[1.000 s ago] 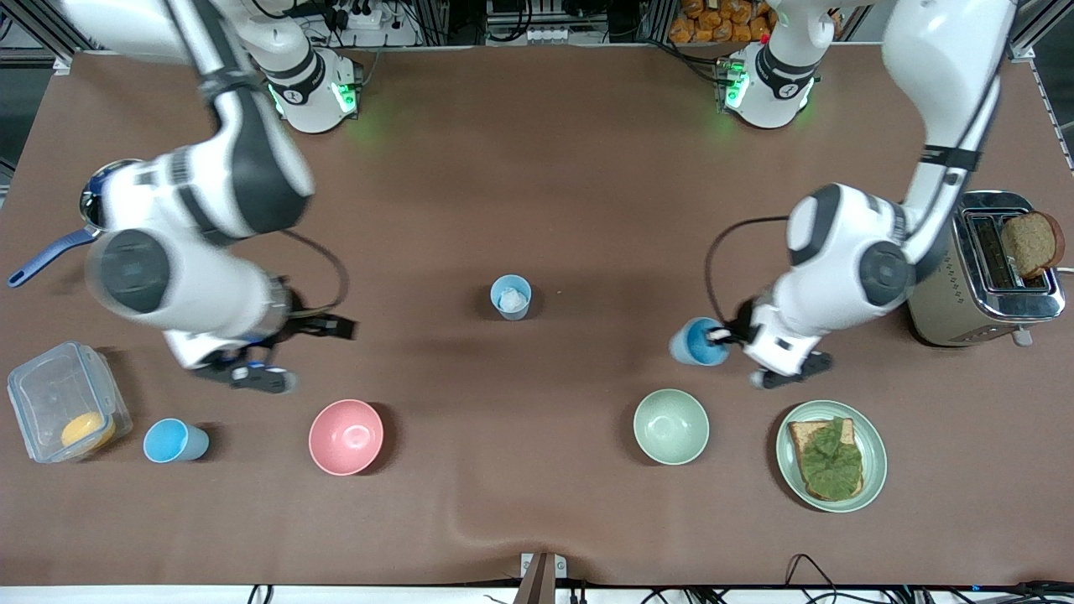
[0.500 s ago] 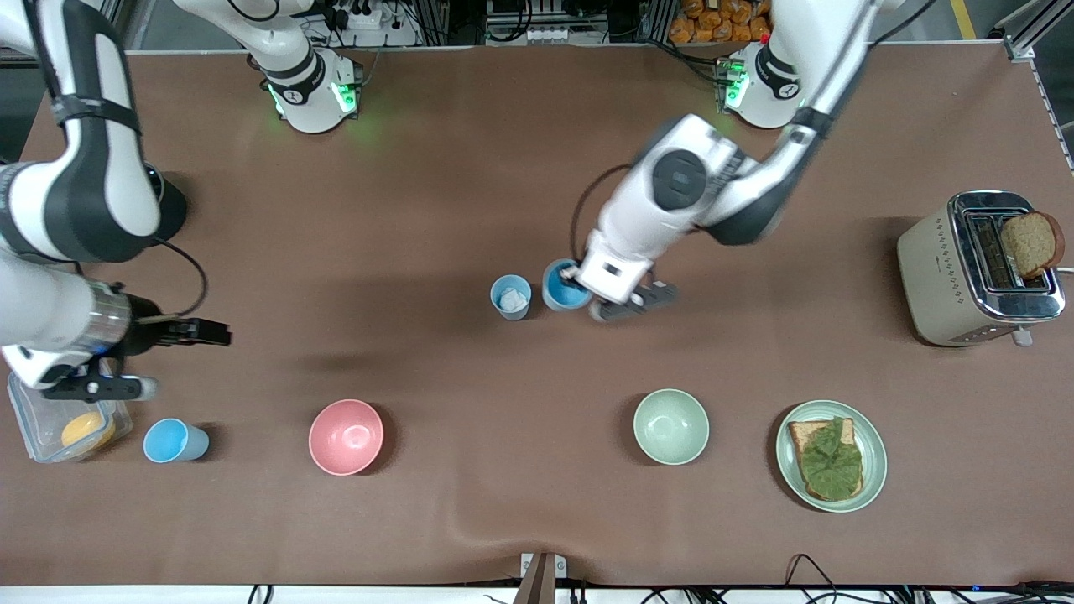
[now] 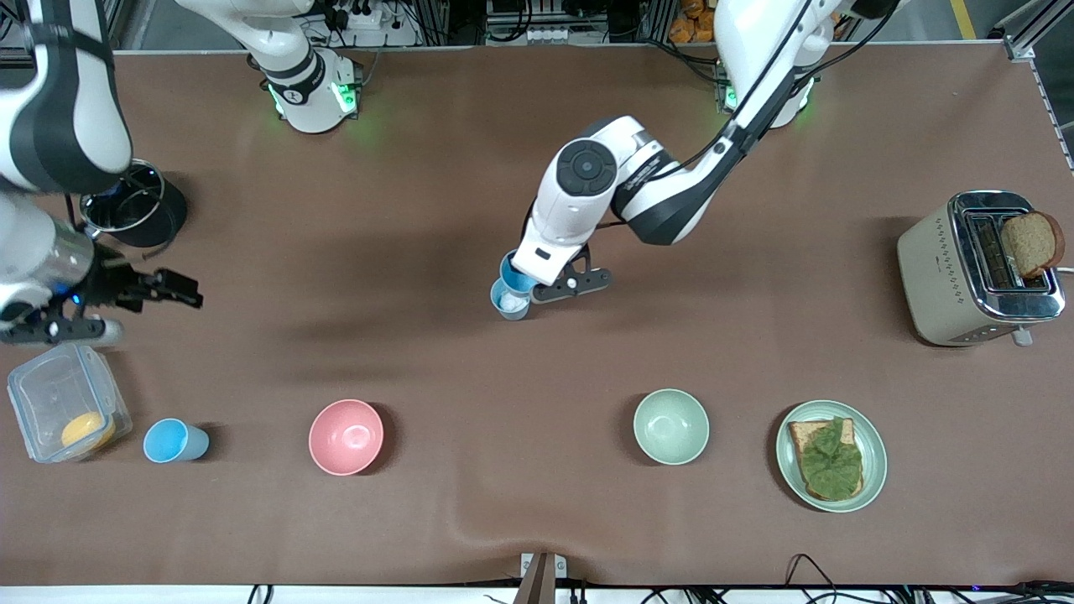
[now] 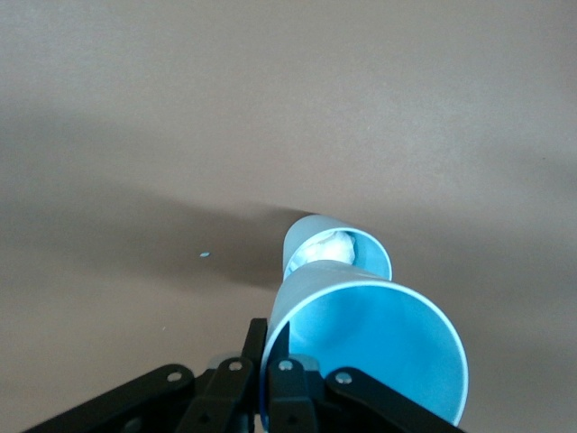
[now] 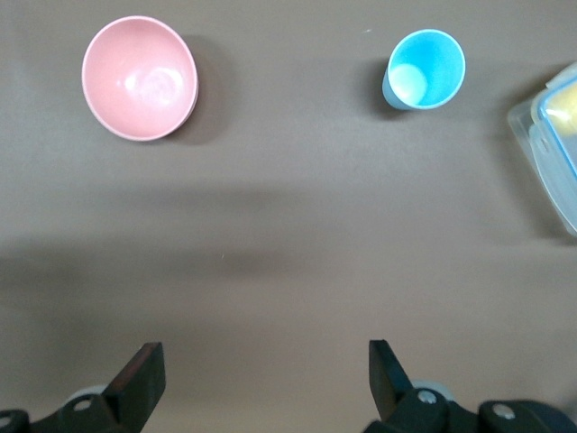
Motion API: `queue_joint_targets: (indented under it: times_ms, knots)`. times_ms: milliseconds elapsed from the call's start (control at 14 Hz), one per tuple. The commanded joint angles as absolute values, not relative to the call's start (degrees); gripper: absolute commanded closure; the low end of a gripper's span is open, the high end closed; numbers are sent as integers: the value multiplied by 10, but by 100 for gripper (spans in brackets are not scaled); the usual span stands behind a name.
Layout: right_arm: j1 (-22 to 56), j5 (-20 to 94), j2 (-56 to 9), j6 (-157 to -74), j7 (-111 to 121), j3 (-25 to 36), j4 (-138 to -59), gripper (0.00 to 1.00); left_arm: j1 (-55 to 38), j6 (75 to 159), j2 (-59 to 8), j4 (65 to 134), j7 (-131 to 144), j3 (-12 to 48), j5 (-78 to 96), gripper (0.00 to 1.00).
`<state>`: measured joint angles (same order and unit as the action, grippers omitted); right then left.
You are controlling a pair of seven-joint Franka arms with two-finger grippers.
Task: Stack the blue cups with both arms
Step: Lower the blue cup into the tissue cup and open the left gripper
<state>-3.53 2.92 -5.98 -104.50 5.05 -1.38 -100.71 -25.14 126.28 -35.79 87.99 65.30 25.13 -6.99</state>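
I have the left arm (image 3: pixel 671 180) swung in from the right of the frame to the centre of the table since a second ago, when it was down by the toaster (image 3: pixel 977 268). The right arm (image 3: pixel 50 126) has pulled back to the upper left edge and is still moving. The left gripper (image 4: pixel 261 379) is clamped on the rim of the sky-blue cup (image 4: pixel 370 347), which now hangs tilted directly over the paler blue cup (image 3: pixel 509 304) at mid-frame, where half a second ago it was just beside it. I judge the stack is nearly made; only lowering remains. The right gripper (image 5: pixel 261 379) is spread wide and empty over bare table. A third blue cup (image 3: pixel 172 441) stands at lower left, beside the pink bowl (image 3: pixel 346 436).
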Motion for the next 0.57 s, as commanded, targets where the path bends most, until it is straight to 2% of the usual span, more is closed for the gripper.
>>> queue_joint_targets:
  times_ms: [0, 214, 429, 500]
  knots:
    - [-45, 24, -16, -1028, 49, -28, -1040, 0, -271, 1264, -395, 839, 677, 243, -105, 100]
    - [-46, 24, -11, -1005, 48, -27, -1021, 0, -297, 1264, -402, 834, 678, 220, -107, 100]
    - [-49, 25, -32, -952, 55, -25, -940, 0, -306, 1278, -405, 833, 678, 215, -108, 100]
    - [-53, 21, -37, -954, 50, -25, -927, 0, -307, 1280, -406, 832, 678, 215, -107, 54]
